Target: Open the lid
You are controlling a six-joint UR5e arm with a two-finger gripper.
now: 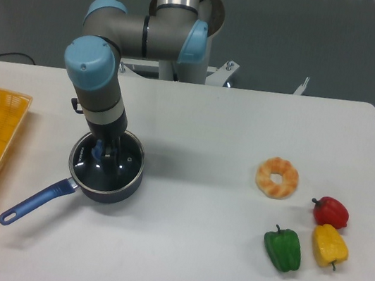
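Fingers (109,149) reach down at the blue knob (99,150), apparently positioned to raise the pan's lid (88,167). Their grip (parted or clenched) cannot be told.

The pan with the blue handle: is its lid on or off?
On: the dark lid covers the pan, its blue knob partly showing on top.
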